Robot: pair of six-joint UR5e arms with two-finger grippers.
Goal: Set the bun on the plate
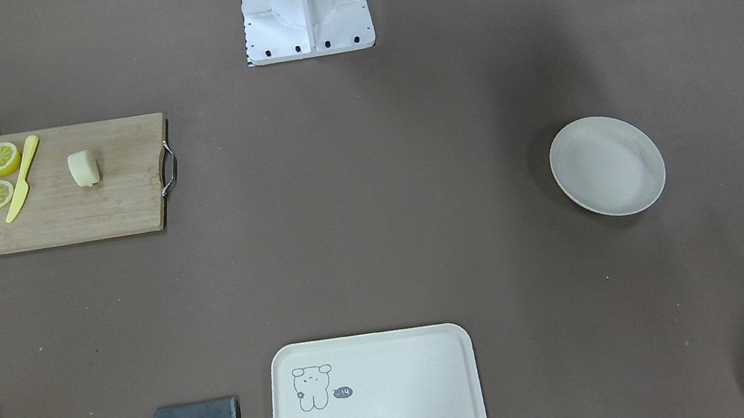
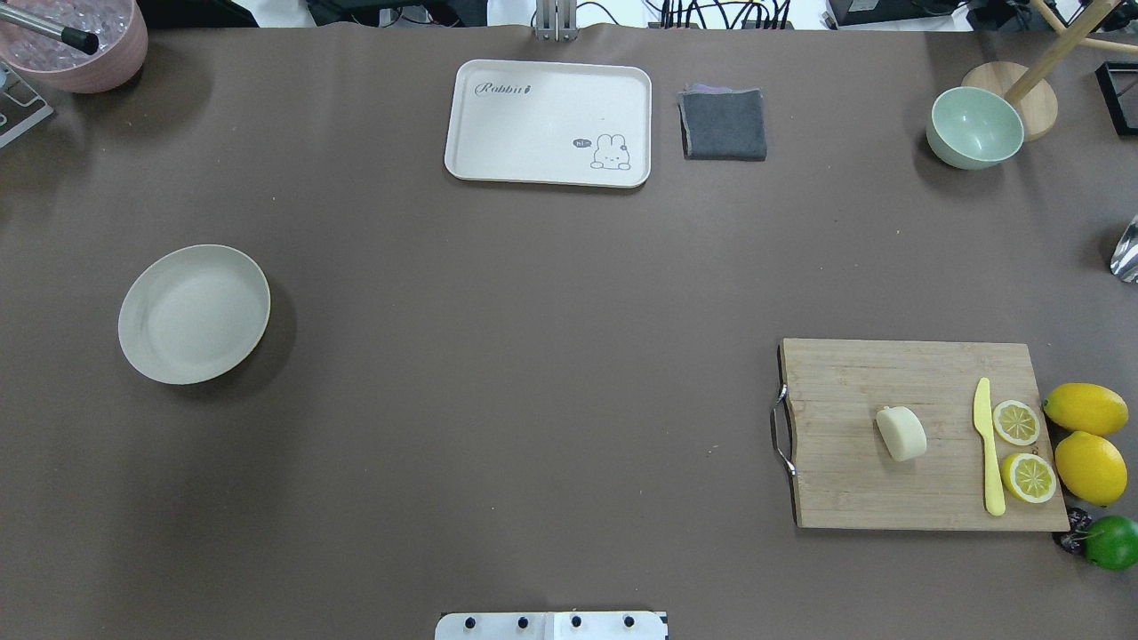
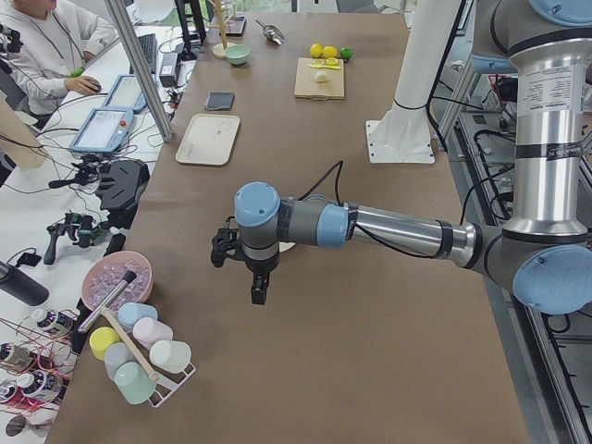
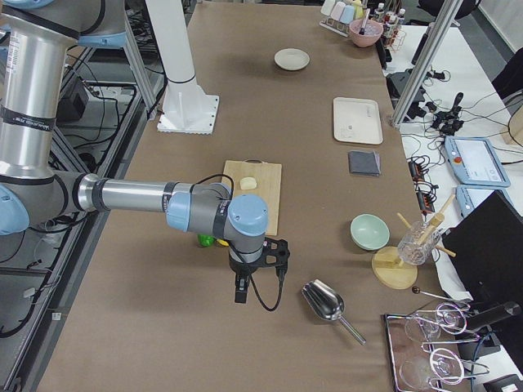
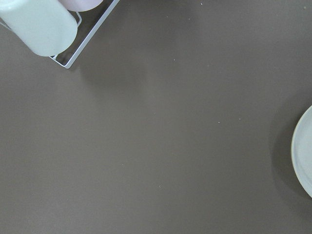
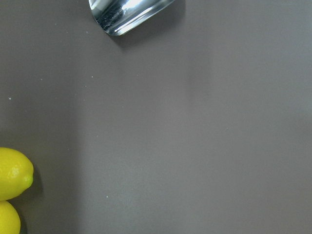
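Note:
The pale cream bun [image 2: 901, 433] [image 1: 83, 168] lies on a wooden cutting board [image 2: 853, 484] on the robot's right side. The round off-white plate [image 2: 194, 314] [image 1: 607, 166] sits bare on the robot's left side, and its rim [image 5: 304, 156] shows at the left wrist view's right edge. My left gripper [image 3: 258, 292] hangs over the table beyond the plate, seen only from the side, so I cannot tell its state. My right gripper [image 4: 239, 290] hovers past the board near the lemons, also seen only from the side, so I cannot tell whether it is open or shut.
A yellow knife [image 2: 987, 444], two lemon halves, two lemons [image 2: 1086, 436] and a lime share the board's end. A rabbit tray [image 2: 548, 123], grey cloth [image 2: 724, 124], green bowl [image 2: 974, 128], metal scoop [image 6: 127, 14] and cup rack [image 5: 46, 24] are around.

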